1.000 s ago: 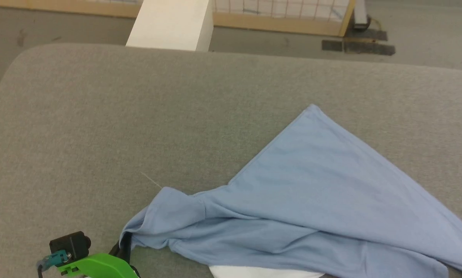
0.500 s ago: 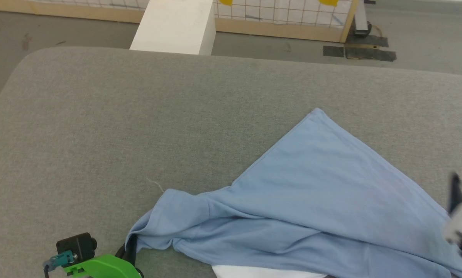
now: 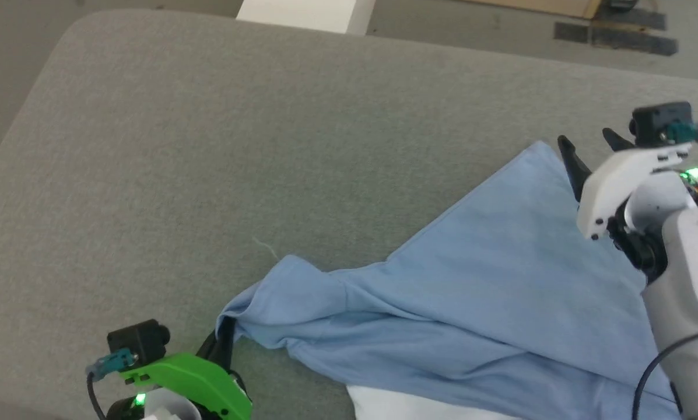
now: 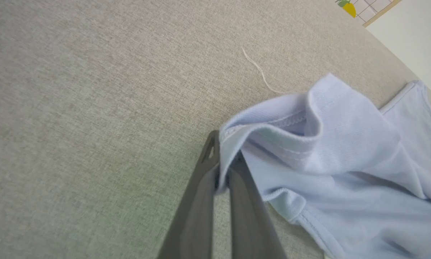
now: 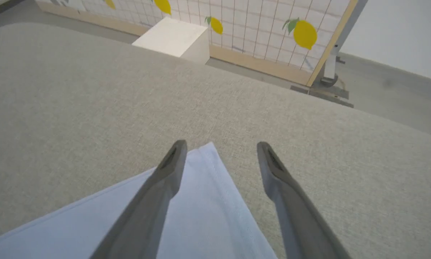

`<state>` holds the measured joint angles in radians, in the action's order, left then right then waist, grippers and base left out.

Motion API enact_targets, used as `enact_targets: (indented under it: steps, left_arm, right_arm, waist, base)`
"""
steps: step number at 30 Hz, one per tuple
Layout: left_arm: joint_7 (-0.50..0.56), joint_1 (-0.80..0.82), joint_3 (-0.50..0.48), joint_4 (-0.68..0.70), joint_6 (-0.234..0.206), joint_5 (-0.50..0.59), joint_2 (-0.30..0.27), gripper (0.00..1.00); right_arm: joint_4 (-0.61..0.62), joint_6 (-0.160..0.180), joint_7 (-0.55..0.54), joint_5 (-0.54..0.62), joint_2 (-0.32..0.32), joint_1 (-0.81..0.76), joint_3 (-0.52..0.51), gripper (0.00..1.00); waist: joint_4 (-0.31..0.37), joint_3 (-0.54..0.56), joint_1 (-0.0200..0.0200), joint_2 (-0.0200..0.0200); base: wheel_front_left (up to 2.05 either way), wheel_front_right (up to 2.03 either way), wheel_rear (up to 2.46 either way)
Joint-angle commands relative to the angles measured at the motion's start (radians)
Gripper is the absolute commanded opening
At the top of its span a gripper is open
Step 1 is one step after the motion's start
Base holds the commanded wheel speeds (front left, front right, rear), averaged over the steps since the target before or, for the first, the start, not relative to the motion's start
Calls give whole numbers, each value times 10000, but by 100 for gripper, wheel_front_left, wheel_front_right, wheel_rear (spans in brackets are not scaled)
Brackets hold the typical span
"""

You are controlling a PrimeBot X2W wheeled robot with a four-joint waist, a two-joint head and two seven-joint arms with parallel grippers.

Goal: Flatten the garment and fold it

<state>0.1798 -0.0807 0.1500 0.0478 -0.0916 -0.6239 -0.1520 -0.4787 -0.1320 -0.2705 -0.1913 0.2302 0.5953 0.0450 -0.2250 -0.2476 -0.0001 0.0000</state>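
The big grey tabletop (image 3: pixel 209 146) has soft cloth on it and round corners. The garment (image 3: pixel 471 280), a light blue shirt, lies bunched along the near edge, more toward the right side, with one pointy corner reaching to the far right. A white bit (image 3: pixel 395 407) peeks out under it at the near edge. A white box (image 5: pixel 172 36) sits on the floor past the far edge. The right gripper (image 3: pixel 586 140) is over the pointy corner, its jaws wide apart, holding nothing. The left gripper (image 4: pixel 222 162) is by the near left, its jaws pinched together on the sleeve's hem. A thin pale thread (image 4: pixel 258 70) lies just beside the sleeve.
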Motion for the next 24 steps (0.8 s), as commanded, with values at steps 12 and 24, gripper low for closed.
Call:
enact_targets:
  steps: [12, 24]
  left_arm:
    - [-585, 622, 320, -735, 433, -263, 393, 0]
    - [-699, 487, 229, -982, 331, -251, 219, 0]
  right_arm:
    - [-2112, 13, -4683, -55, 849, 2085, 1051, 72]
    - [-161, 13, -3101, -507, 692, 629, 445, 0]
  waist:
    - [-1328, -1478, 1, 0]
    - [-715, -258, 1, 0]
  base:
    - [0, 0, 0]
    - [0, 0, 0]
